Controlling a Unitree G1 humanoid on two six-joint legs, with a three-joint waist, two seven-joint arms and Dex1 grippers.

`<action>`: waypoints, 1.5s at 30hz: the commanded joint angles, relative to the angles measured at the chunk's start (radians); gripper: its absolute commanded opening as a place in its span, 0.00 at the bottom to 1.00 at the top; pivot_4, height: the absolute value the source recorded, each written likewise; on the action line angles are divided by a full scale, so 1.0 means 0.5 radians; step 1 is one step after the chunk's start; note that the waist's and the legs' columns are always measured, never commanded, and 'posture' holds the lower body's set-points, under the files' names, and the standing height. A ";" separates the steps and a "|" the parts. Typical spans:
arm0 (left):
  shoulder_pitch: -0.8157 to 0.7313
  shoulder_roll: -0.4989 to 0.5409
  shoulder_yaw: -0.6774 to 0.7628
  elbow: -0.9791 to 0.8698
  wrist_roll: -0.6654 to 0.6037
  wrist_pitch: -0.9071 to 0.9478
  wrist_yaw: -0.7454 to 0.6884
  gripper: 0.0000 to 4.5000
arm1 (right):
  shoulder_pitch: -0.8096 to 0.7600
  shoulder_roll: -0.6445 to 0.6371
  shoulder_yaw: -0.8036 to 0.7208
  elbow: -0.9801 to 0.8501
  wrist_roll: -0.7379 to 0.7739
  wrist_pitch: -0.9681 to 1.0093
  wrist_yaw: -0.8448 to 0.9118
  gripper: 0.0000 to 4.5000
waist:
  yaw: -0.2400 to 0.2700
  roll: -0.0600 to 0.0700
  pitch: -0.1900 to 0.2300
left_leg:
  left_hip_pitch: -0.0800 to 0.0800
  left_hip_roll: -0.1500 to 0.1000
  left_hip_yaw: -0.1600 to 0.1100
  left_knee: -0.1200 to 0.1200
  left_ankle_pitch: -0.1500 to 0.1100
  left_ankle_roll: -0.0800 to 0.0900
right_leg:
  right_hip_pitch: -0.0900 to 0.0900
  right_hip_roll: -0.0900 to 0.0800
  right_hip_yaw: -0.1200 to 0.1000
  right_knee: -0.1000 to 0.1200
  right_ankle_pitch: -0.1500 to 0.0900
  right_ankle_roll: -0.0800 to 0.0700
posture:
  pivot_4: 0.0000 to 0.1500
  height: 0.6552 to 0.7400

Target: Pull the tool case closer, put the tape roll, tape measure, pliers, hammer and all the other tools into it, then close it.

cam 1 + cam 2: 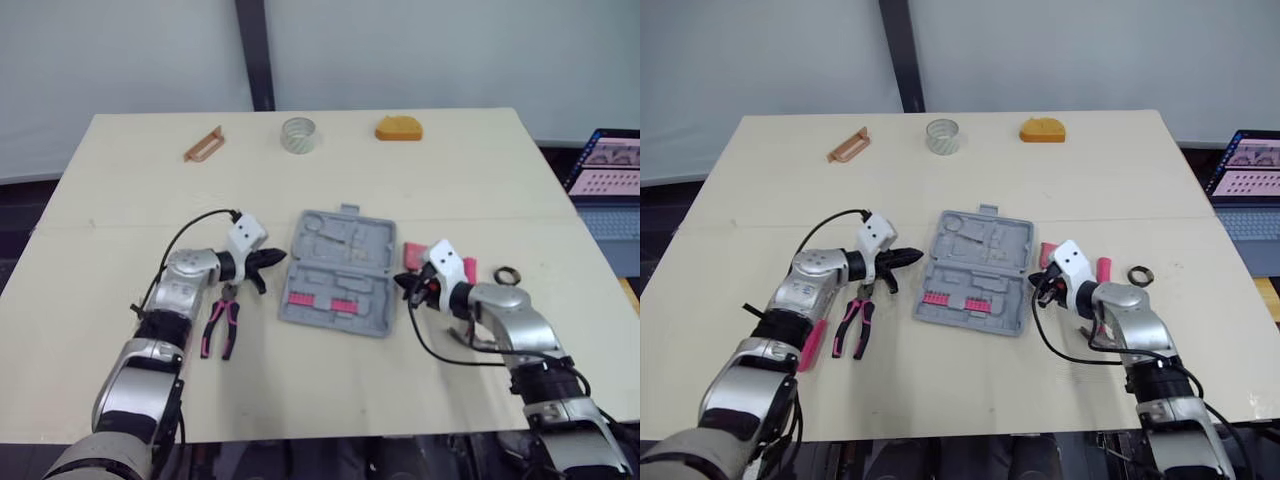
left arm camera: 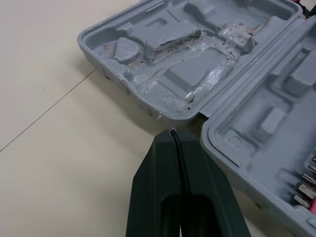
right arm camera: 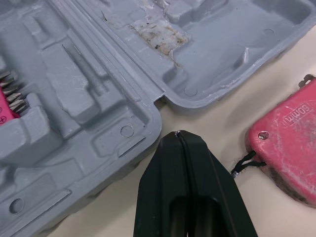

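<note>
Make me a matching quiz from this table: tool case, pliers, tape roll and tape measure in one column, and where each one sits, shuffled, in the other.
Things:
1. tool case
2. pliers
3. tape roll
4. tape measure

Places:
A. by the far edge of the table
B. to the left of the case
C. middle of the table, lying open
D. just to the right of the case

Pairs: 1-C, 2-B, 3-A, 4-D

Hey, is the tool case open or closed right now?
Open. The tool case lies spread flat, both halves' moulded recesses facing up; red bit holders sit in the near half.
</note>
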 commanded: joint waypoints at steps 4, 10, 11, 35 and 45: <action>-0.060 -0.035 -0.022 0.138 0.081 -0.134 0.023 0.01 | -0.065 0.040 0.016 0.043 -0.041 -0.062 -0.016 0.00 | -0.001 0.000 0.000 | 0.000 0.000 0.000 -0.001 0.000 0.000 | -0.001 0.000 0.000 0.001 0.000 0.000 | 1.00 1.00; -0.091 -0.048 0.003 0.246 0.090 -0.204 0.030 0.01 | -0.085 0.066 0.031 0.085 -0.055 -0.090 -0.010 0.00 | -0.002 0.000 0.000 | -0.001 0.000 0.000 0.000 0.000 0.000 | -0.002 0.000 0.000 0.002 0.000 0.000 | 1.00 1.00; -0.095 -0.051 0.005 0.260 0.091 -0.213 0.032 0.01 | -0.086 0.069 0.031 0.089 -0.058 -0.092 -0.010 0.00 | -0.002 0.000 0.000 | -0.001 0.000 0.000 0.000 0.000 0.000 | -0.002 0.000 0.000 0.002 0.000 0.000 | 1.00 1.00; -0.133 -0.134 0.056 0.426 0.059 -0.333 -0.021 0.01 | -0.079 0.097 0.062 0.101 -0.042 -0.111 0.112 0.00 | -0.004 -0.001 0.000 | -0.002 0.000 0.000 0.001 0.000 0.000 | -0.003 0.000 0.000 0.003 0.000 0.000 | 1.00 1.00; 0.138 -0.036 0.027 0.025 0.040 -0.162 -0.195 0.01 | -0.018 0.052 0.082 0.003 -0.014 -0.085 0.279 0.00 | -0.005 0.000 0.000 | -0.001 0.000 0.000 0.001 0.000 0.000 | -0.003 0.000 0.001 0.005 0.000 0.000 | 1.00 1.00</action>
